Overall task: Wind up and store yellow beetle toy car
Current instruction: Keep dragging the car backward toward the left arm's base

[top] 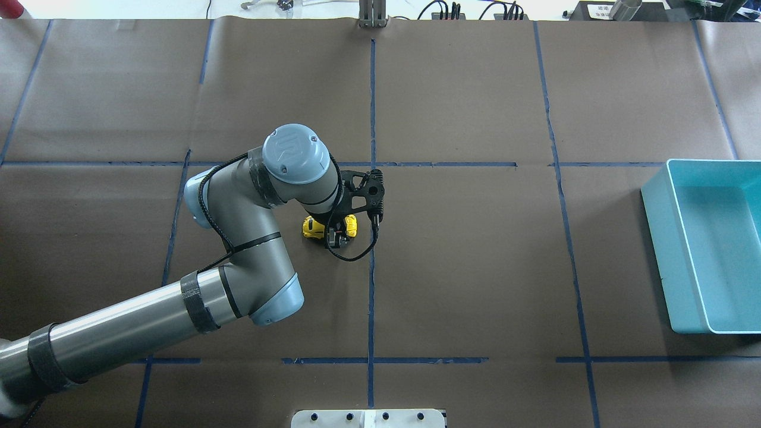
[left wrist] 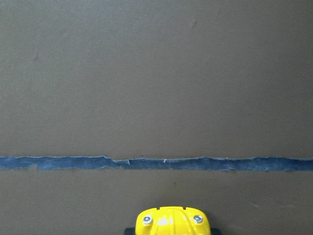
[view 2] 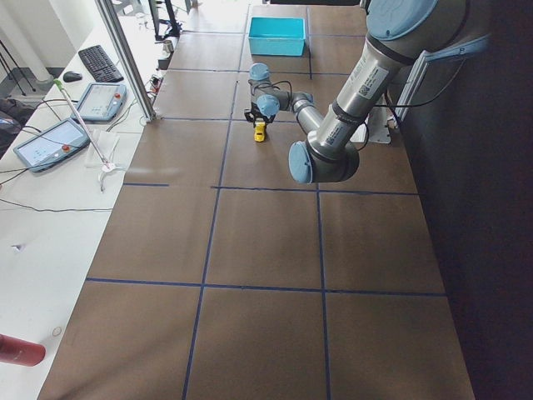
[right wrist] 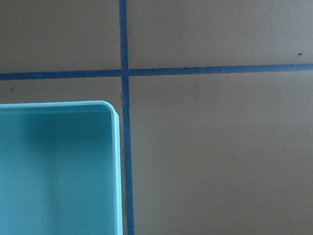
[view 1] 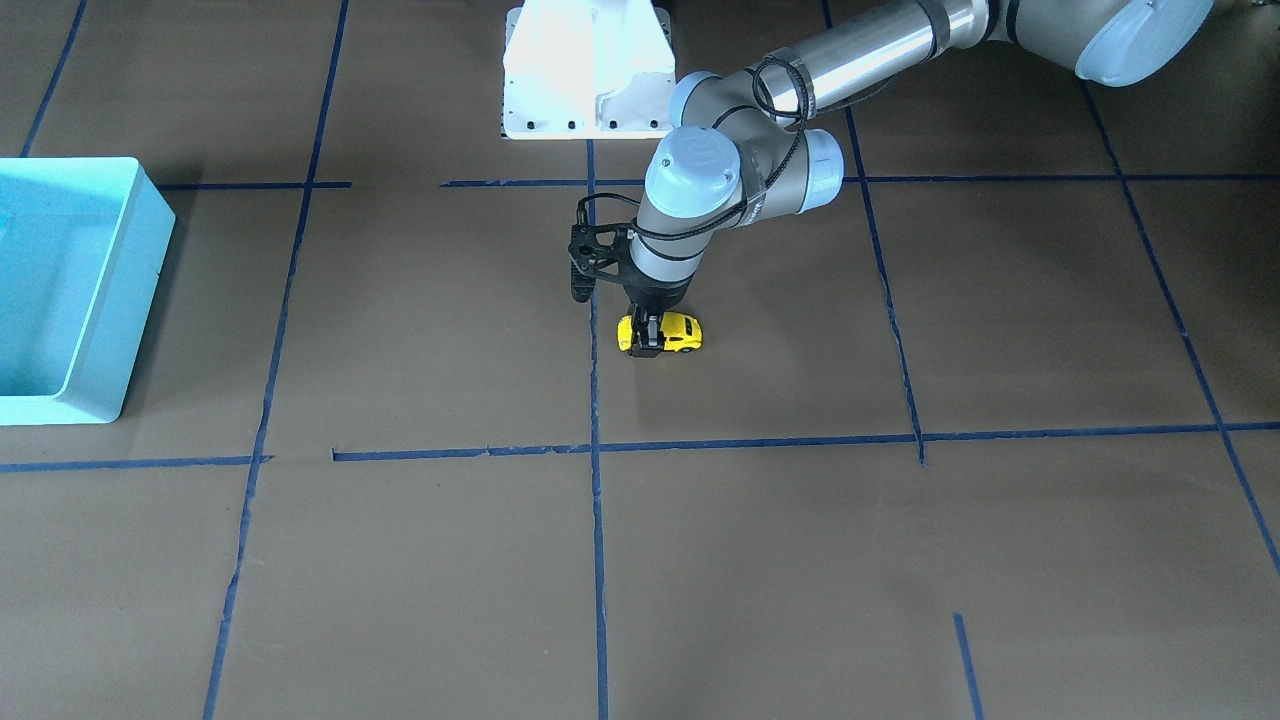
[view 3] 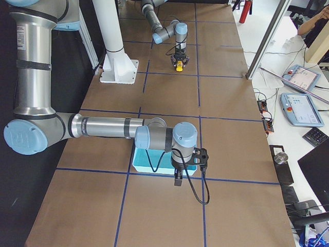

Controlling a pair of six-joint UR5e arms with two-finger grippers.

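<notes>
You've got two cams looking steeply down on the tabletop (top: 475, 267): one from behind the robot (top: 238, 238), one facing it from across, and both share the yellow beetle toy car (view 1: 682, 331) mid-table plus the light blue bin (top: 713, 249). Your two end cams look along the tabletop from farther off. Each wrist cam sits close, pointing straight down: left catches the car's edge, right the bin's corner.

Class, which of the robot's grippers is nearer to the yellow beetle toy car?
Left. The left gripper is down over the yellow beetle toy car, with a finger on either side. The right gripper hangs far away, by the light blue bin.
</notes>
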